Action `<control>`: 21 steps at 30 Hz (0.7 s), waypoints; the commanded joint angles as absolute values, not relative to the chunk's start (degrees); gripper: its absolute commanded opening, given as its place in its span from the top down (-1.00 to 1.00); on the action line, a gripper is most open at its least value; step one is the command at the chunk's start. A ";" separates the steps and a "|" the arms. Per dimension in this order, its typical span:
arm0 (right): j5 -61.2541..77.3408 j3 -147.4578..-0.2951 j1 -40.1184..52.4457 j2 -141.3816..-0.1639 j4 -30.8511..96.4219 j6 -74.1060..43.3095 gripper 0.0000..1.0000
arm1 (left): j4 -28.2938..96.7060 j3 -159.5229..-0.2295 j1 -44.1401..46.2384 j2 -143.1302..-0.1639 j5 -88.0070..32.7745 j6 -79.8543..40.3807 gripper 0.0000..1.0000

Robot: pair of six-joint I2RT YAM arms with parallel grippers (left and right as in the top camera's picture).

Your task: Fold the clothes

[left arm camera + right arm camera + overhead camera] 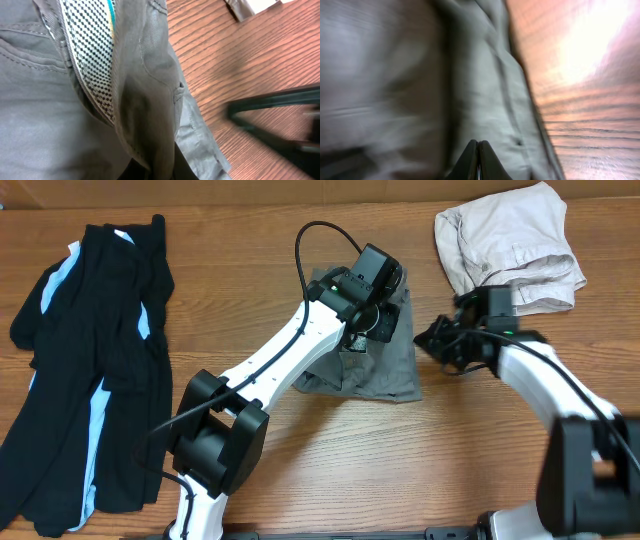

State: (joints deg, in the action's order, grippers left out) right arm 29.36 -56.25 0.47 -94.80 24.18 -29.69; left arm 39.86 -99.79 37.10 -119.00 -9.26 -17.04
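While the brown wood-grain table [330, 470] is viewed from above, three garments are found on it, well apart from one another. At the far left, the long black fabric garment with light-blue stripes [130, 380] is laid out loosely from the far edge toward the near edge. At the centre, the plain mid-grey pair of shorts [370, 370] is bunched into a rough block, its upper part covered by the left gripper [375, 290]. At the far right corner, the crumpled beige garment [510, 240] is heaped, touched by neither arm. The white left arm [290, 350] is stretched diagonally from the near edge to the shorts. The white and black right arm [540, 380] is bent in from the right, so that the right gripper [440, 340] is placed just beside the right edge of the shorts. In the left wrist view a raised fold of the grey cloth is seen close up, and a black-and-white checked waistband lining [92, 60] with a thin teal edge is exposed. The left fingers are pinched on the cloth. In the blurred right wrist view the right fingertips [470, 162] are seen pressed together over grey cloth. Whether any cloth is caught between them cannot be told.
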 commanded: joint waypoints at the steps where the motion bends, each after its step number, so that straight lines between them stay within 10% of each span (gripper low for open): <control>1: 31.66 -56.34 -1.48 -85.91 24.97 -30.28 0.92 | 39.07 -101.36 37.54 -119.70 -10.57 -18.28 0.91; 21: 30.57 -56.34 -7.53 -76.29 31.00 -28.49 0.92 | 38.48 -101.36 38.85 -119.70 -10.59 -18.28 0.62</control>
